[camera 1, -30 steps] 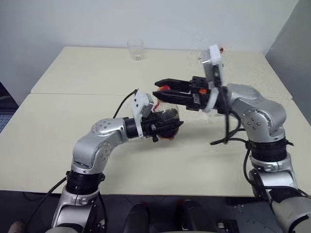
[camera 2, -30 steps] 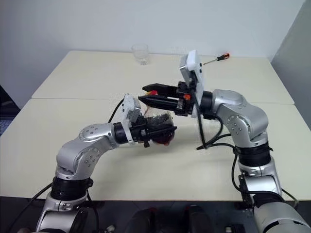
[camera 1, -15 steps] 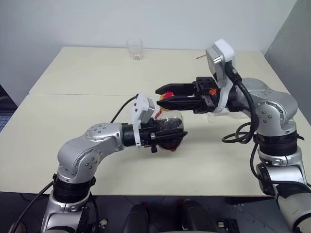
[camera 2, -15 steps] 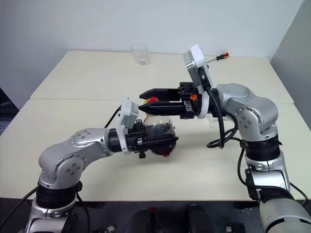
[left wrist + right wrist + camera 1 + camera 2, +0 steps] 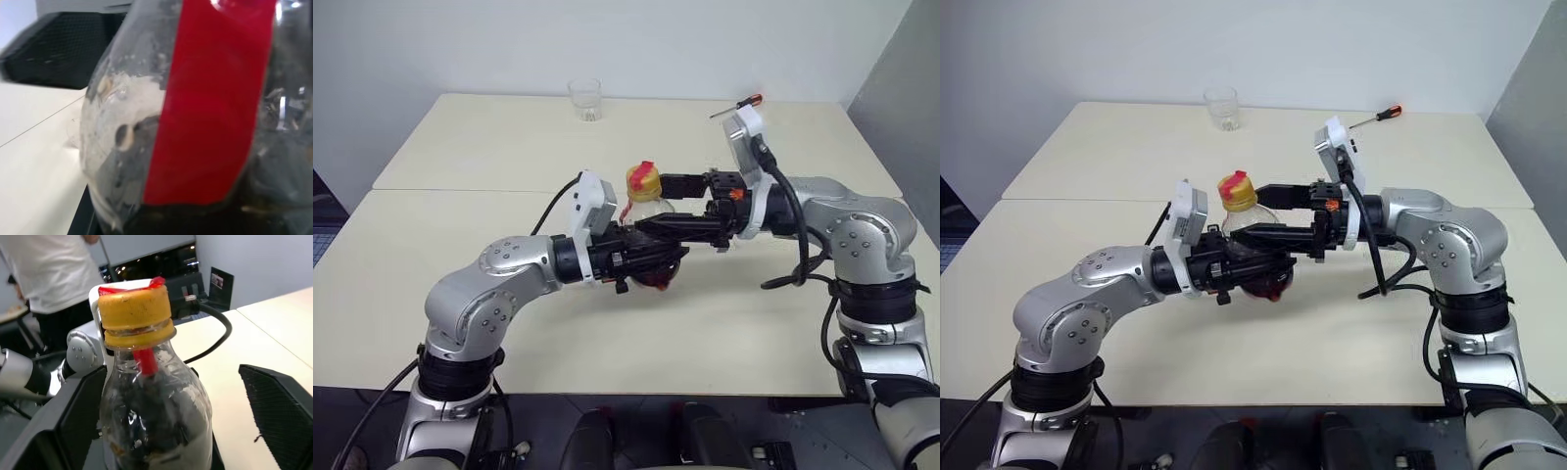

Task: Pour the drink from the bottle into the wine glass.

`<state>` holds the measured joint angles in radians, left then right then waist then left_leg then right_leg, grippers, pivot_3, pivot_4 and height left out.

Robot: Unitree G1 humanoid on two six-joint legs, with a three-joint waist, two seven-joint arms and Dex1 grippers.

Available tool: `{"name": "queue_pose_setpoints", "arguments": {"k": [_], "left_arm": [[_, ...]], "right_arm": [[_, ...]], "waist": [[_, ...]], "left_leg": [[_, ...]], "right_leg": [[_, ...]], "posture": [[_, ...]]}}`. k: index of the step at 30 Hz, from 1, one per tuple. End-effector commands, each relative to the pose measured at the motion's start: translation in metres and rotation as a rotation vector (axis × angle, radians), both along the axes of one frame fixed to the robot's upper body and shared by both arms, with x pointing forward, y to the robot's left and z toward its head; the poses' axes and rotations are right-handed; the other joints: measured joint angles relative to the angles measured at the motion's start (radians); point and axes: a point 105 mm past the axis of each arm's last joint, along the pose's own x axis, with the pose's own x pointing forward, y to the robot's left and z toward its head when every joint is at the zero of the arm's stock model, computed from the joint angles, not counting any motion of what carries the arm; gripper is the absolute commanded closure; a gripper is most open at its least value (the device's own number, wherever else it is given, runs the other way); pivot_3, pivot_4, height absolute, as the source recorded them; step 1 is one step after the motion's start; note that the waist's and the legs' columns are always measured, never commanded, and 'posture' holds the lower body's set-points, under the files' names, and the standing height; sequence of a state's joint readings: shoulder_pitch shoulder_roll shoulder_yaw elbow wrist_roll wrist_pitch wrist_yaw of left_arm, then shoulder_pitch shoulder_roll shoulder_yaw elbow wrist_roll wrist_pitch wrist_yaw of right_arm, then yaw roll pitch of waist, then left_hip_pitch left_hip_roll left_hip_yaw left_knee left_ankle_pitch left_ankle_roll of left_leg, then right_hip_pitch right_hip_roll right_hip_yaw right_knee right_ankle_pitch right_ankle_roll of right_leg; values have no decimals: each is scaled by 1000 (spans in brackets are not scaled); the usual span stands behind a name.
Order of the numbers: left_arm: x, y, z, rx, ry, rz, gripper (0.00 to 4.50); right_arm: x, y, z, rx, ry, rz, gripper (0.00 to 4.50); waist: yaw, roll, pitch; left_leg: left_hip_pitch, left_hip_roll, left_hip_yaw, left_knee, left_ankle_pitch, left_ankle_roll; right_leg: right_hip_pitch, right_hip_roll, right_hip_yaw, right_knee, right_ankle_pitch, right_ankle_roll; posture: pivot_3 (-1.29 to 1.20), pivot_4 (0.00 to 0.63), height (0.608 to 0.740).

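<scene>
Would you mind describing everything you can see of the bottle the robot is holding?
The bottle is small, squat and clear plastic, with a rounded body, a yellow cap still on and a red strip running down from the neck. It stands upright, raised above the table. Dark and pale bits sit in it. The left gripper is shut on its lower body, while the right gripper has its jaws open, one either side of the upper part without pressing it.

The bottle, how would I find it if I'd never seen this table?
Start at the cream table and look to the middle of its near half, where the two robot arms meet. The left gripper holds the bottle upright there. It is clear plastic with a yellow cap and red tape, unlike the clear tumbler at the far edge.
</scene>
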<state>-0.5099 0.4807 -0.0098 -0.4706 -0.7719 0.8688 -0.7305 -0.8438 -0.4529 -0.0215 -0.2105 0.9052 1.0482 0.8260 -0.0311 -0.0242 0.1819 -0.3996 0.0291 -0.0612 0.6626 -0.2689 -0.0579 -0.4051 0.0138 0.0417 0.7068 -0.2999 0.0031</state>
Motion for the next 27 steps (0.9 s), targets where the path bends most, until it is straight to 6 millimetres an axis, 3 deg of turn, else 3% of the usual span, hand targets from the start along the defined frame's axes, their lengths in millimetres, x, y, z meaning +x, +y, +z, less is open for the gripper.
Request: {"name": "queue_pose_setpoints", "arguments": {"k": [1, 9, 11, 18, 27], "left_arm": [[12, 9, 2, -30, -10, 102, 2513], [63, 22, -10, -10, 11, 330, 2513], [70, 21, -11, -8, -2, 348, 2513], [73, 13, -16, 20, -45, 326, 2513], [74, 13, -21, 42, -53, 301, 2513]], "right_arm": [[-6, -7, 21, 61, -51, -65, 42], [-11, 11, 22, 48, -147, -186, 42], [-2, 16, 15, 4, -184, -273, 42], [32, 23, 15, -3, -254, -507, 42], [40, 33, 33, 87, -204, -538, 42]], "waist": [[0, 0, 0], [0, 0, 0], [0, 0, 0], [-1, 0, 0], [-1, 0, 0]], "left_leg": [[0, 0, 0, 0, 0, 0], [0, -1, 0, 0, 0, 0], [0, -1, 0, 0, 0, 0], [-1, 0, 2, -1, 0, 0], [-1, 0, 1, -1, 0, 0]], "right_leg": [[0, 0, 0, 0, 0, 0], [0, 1, -1, 0, 0, 0], [0, 1, 0, 0, 0, 0], [-1, 0, 1, -1, 0, 0], [-1, 0, 0, -1, 0, 0]], "posture": [[0, 150, 740], [0, 150, 740], [0, 150, 740], [0, 150, 740], [0, 150, 740]]}}
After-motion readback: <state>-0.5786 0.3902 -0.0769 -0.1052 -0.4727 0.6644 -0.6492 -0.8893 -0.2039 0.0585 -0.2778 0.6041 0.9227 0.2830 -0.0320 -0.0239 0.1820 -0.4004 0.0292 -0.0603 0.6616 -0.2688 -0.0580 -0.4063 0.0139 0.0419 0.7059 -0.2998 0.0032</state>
